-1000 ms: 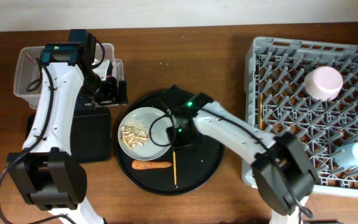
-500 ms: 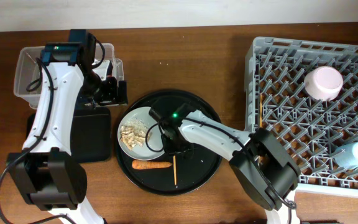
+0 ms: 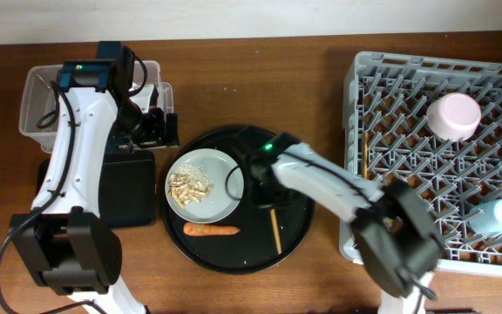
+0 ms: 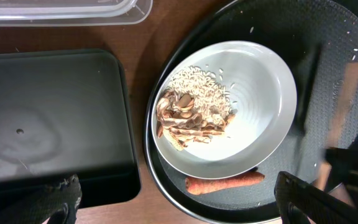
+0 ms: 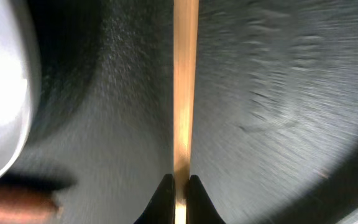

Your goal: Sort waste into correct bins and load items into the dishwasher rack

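Right fingers (image 5: 161, 198) pinch chopstick (image 5: 185, 93), clear of plate (image 4: 260, 106) edge; left fingers (image 4: 64, 200) spread wide, empty.

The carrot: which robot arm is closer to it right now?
Right. The right end effector grips a chopstick just beside the carrot on the round black tray; the left end effector sits farther off, by the clear tub.

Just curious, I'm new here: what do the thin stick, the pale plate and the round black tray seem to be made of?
The stick looks like bare wood or bamboo: tan and matte. The plate looks like glazed ceramic or melamine, smooth with faint rings; I cannot tell which. The round tray looks like black plastic, finely pebbled.
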### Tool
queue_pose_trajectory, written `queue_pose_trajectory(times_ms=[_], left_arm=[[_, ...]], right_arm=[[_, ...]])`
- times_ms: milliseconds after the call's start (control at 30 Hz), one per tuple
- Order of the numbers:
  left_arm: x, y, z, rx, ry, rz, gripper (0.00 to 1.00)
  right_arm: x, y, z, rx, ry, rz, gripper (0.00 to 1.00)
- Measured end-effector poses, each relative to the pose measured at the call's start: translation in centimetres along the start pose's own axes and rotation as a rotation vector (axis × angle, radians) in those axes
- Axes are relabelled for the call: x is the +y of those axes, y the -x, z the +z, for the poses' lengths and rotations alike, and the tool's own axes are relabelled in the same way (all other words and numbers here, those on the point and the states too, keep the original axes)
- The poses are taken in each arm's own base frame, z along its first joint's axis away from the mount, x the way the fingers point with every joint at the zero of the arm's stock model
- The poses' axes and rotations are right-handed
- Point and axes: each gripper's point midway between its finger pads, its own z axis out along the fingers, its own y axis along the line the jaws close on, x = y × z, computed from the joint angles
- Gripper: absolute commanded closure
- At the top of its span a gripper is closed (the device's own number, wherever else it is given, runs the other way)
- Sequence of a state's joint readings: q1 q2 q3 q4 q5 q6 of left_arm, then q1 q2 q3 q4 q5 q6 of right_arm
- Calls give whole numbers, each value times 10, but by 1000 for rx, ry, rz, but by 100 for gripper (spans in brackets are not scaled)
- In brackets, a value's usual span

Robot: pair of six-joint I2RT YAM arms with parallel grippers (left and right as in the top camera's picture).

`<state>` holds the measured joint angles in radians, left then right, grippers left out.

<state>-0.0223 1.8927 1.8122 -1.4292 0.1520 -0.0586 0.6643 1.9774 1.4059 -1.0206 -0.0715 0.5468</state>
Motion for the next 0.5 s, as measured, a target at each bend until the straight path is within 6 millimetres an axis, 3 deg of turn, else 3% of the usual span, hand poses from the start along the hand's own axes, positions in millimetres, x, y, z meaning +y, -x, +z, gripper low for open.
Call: queue_pose_trajectory(times_ms=[33,67,100,167,200,267,367,500], left_arm=[[0,0,0,0,0,0,1],[0,0,0,0,0,0,1],[0,0,0,0,0,0,1],[0,0,0,-1,0,0,1],[0,0,0,-1,0,0,1],[0,0,0,-2,-2,0,1],[-1,1,0,-4,-7,1,1],[-1,1,0,-4,-8,1,1]], right_arm=[[-16,10,-41,-82,46,29,96],[-25,13,-59,-118,68,36,96],[-57,14,-103,-201,96,63,96],[-88,12,-133,-265,102,92,96],[-119,8,-149,-295,90,129,96],[-158,3,-154,-286,61,169,96],[-196,5,-142,-246,35,216,96],[-203,8,-109,-151,27,193,95]])
